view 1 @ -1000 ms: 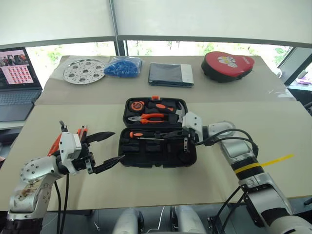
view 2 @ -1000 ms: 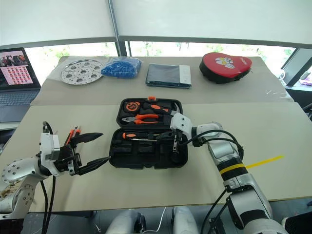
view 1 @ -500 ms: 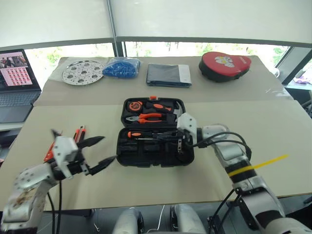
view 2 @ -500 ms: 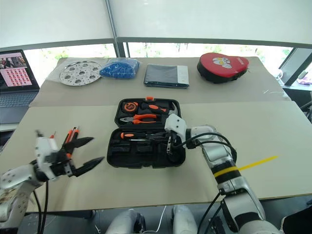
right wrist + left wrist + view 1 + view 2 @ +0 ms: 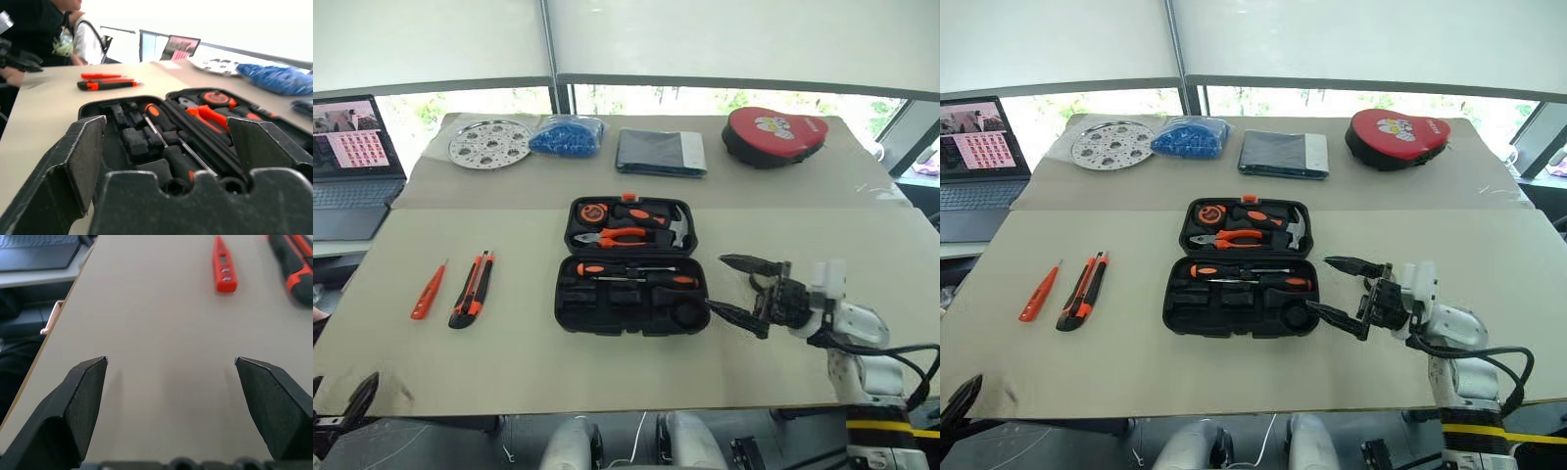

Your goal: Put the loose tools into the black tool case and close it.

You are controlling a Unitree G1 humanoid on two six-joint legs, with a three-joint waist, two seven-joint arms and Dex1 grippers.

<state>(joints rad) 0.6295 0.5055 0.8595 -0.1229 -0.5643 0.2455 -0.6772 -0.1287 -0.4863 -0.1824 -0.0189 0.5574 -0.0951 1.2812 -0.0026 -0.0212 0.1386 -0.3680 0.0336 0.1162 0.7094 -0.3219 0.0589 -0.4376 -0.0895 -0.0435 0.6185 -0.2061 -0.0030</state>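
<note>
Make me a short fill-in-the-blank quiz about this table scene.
1. The lid of the black tool case is ____.
2. The red tester screwdriver lies on the table beside the utility ____.
3. The right gripper has its fingers ____.
4. The hammer sits ____ the case.

Missing words: open; knife; open; inside

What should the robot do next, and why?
Probably bring the open left gripper forward over the utility knife or the slim orange tester screwdriver. Both lie loose on the table, left of the open tool case, while the open right gripper holds nothing.
</note>
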